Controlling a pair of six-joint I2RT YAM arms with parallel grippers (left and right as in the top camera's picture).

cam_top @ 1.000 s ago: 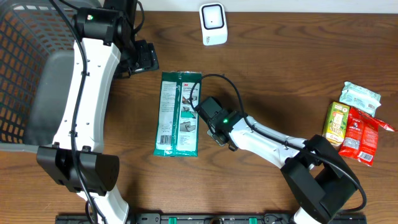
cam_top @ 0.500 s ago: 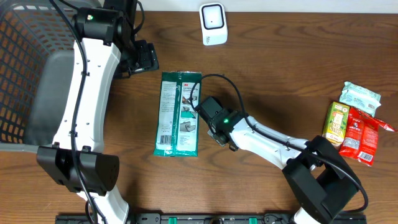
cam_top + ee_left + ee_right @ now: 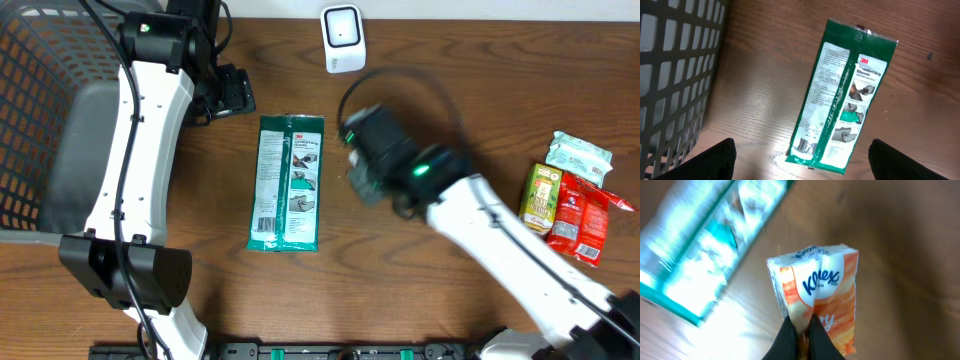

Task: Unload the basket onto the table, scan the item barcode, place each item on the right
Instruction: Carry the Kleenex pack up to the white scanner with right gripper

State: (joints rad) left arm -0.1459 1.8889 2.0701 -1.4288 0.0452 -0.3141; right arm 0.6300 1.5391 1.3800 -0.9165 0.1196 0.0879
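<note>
Swinging off the glove packet toward three o'clock, the right gripper is pinching a Kleenex pack above the surface; the left gripper is hanging spread at the packet's eleven o'clock.

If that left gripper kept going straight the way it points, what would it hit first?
Probably the green glove packet lying flat on the table: the open left gripper aims down at its barcode end, though the depth is unclear.
</note>
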